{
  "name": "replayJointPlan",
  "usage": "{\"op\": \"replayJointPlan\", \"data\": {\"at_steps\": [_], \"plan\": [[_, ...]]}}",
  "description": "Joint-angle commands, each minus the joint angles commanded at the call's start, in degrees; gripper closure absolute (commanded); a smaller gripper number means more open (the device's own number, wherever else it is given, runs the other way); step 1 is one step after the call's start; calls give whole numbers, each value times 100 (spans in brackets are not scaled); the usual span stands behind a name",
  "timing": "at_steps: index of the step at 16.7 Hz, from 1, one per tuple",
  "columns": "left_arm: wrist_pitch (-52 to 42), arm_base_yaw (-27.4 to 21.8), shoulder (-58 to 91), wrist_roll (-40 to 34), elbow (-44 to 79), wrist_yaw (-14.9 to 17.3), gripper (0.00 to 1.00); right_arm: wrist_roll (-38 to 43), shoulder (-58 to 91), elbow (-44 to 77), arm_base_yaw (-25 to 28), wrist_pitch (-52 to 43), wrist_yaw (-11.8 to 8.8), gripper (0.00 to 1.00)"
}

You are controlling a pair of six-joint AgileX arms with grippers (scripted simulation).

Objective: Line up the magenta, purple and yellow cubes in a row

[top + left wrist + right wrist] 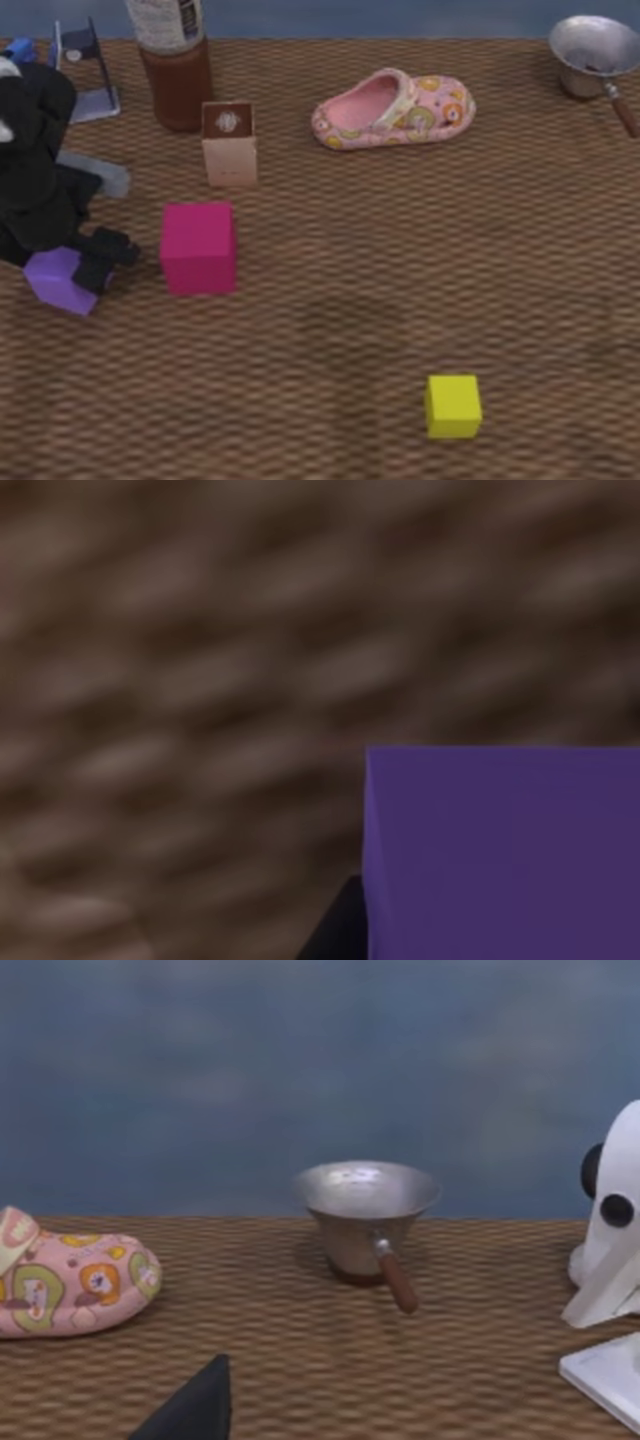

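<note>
At the counter's left edge, the left pincer point(88, 268) is clenched around the medium matte lavender-purple cube point(55, 278). Just to its right sits the large matte deep magenta cube point(198, 247). The small bright yellow cube point(453, 405) lies well apart, right of centre near the front.

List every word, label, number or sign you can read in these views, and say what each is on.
None can be read.
Tall brown bottle with a white label: print too blurred to read.
Tan carton with a brown printed top: a pale round emblem, no legible letters.
Pink patterned clog shoe: pictures only, no words.
</note>
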Motion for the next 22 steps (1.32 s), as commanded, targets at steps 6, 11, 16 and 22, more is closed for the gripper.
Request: {"op": "replayJointPlan", "data": {"at_steps": [6, 11, 16, 22], "plan": [[-156, 2, -155, -9, 113, 31, 100, 0, 0, 0, 0, 0, 0, 0], [-1104, 75, -495, -26, 665, 31, 100, 0, 0, 0, 0, 0, 0, 0], [-1505, 107, -697, -34, 912, 28, 100, 0, 0, 0, 0, 0, 0, 0], [-1558, -254, -597, -409, 1019, 16, 100, 0, 0, 0, 0, 0, 0, 0]]}}
